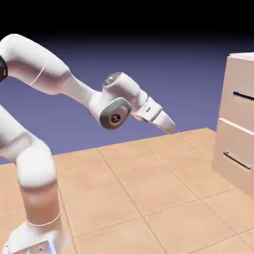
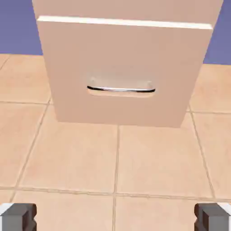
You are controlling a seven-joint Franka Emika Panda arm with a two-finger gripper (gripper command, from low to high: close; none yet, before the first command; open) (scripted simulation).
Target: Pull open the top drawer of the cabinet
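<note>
A floor of square tan tiles (image 1: 158, 188) runs under everything, with a blue-violet backdrop (image 1: 168, 69) behind it that darkens to black at the top of the exterior view. The cabinet (image 1: 225, 139) stands at the exterior view's right, and the arm (image 1: 37, 166) rises at the exterior view's left and bends over toward it. In the exterior view no object stands between the hand and the cabinet, only open air above the tiles. There is one cabinet, showing two drawer fronts, one above the other, each with one dark bar handle. The top drawer (image 1: 240, 77) is the upper of these, well apart from the gripper (image 2: 115, 217), its handle (image 1: 243, 95) running to the picture's edge. The lower drawer (image 2: 122, 54) has a bright rim along its top and fills much of the hand view's upper half, its handle (image 2: 121, 90) near the middle. The gripper is wide open, its two grey tips far apart at the hand view's bottom corners, with just floor showing between them; it holds nothing. The cabinet's right part is cut off in the exterior view, and only a plain strip of the top drawer's front shows along the hand view's top edge, without its handle. The arm's elbow is cut off at the exterior view's left edge, and the finger tips are hard to make out there.
</note>
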